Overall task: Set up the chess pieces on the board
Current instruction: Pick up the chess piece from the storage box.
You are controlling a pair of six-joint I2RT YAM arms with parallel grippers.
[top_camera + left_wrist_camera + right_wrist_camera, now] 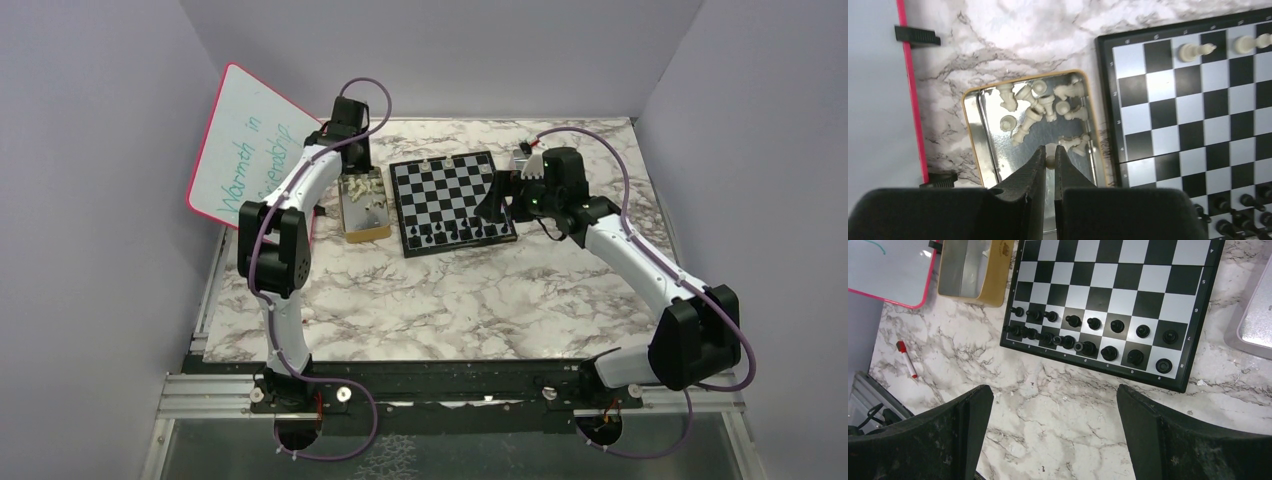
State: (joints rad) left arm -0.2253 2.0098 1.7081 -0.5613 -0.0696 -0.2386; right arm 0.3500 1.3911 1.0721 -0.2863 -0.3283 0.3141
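Observation:
My left gripper (1049,152) hangs over the gold-rimmed tin tray (970,130), shut on a small whitish chess piece (1050,161) that shows between its tips. Several more whitish pieces (1033,117) lie tumbled in the tray. The board (1198,125) lies just right of the tray. Three whitish pieces (1195,51) stand on its far rows. Black pieces (1093,335) fill its two near rows. My right gripper (1054,395) is open and holds nothing, above bare marble beside the board's near right edge (497,200).
A pink-edged whiteboard (250,150) leans at the back left, just left of the tray. A red marker (907,359) lies on the marble. A second shiny metal tray (1255,315) sits to the right of the board.

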